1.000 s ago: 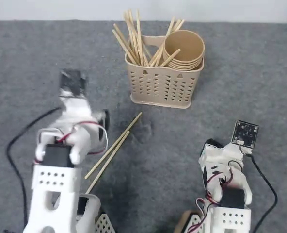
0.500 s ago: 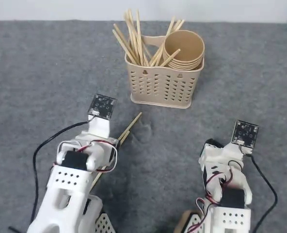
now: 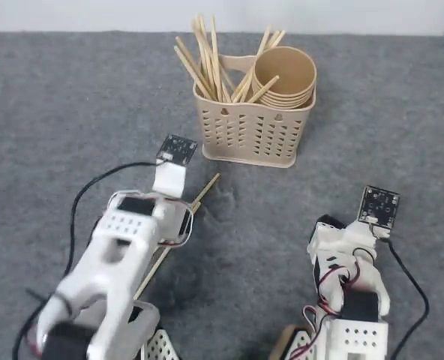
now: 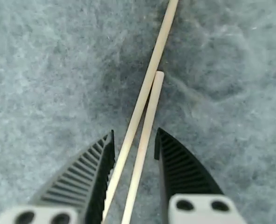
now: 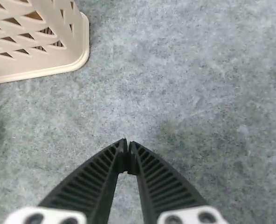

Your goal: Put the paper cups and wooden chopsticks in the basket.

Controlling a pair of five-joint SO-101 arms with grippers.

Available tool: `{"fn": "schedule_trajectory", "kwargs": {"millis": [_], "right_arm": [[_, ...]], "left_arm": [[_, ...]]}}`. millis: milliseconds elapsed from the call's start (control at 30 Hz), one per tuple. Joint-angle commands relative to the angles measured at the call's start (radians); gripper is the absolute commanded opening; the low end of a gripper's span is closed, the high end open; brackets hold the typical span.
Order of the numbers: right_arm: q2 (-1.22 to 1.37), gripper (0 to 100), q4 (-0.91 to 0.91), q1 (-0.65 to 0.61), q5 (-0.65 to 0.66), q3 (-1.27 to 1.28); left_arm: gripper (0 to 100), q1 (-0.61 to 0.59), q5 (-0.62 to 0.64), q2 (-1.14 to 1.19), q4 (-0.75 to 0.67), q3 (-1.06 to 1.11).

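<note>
Beige perforated basket [image 3: 246, 129], tan cups [image 3: 285, 73], grey carpet [image 3: 357, 157].

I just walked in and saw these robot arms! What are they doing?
The left gripper has its black fingers open around two loose wooden chopsticks lying on the grey carpet, not gripping yet. The beige plastic basket already holds stacked brown paper cups and more wooden chopsticks. The right gripper is shut, empty, near the basket.

Lowered the white left arm [image 3: 124, 240] toward the grey table [image 3: 57, 112], and slightly toward its middle. Brought the black left gripper [image 4: 134, 135] over the two pale wooden chopsticks [image 4: 149, 88], spread to either side of both.
</note>
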Motion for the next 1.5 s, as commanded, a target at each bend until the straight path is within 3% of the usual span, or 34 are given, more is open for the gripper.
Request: {"fn": "schedule_trajectory", "kwargs": {"millis": [0, 167, 333, 500, 1367, 1467], "right_arm": [[-0.018, 0.8, 0.007, 0.012, 0.02, 0.017], [-0.018, 0.8, 0.007, 0.012, 0.02, 0.017], [-0.018, 0.8, 0.007, 0.012, 0.02, 0.017], [-0.018, 0.8, 0.007, 0.012, 0.02, 0.017], [-0.018, 0.8, 0.007, 0.012, 0.025, 0.017], [-0.018, 0.8, 0.007, 0.012, 0.025, 0.017]], "left_arm": [[13, -0.005, 0.008, 0.118, -0.02, -0.104], [13, -0.041, 0.008, 0.219, -0.13, -0.136], [13, -0.104, -0.034, 0.229, -0.144, -0.145], [0, -0.141, -0.077, 0.229, -0.144, -0.142], [1, -0.186, -0.083, 0.239, -0.143, -0.314], [2, -0.187, -0.087, 0.238, -0.089, -0.326]]}}
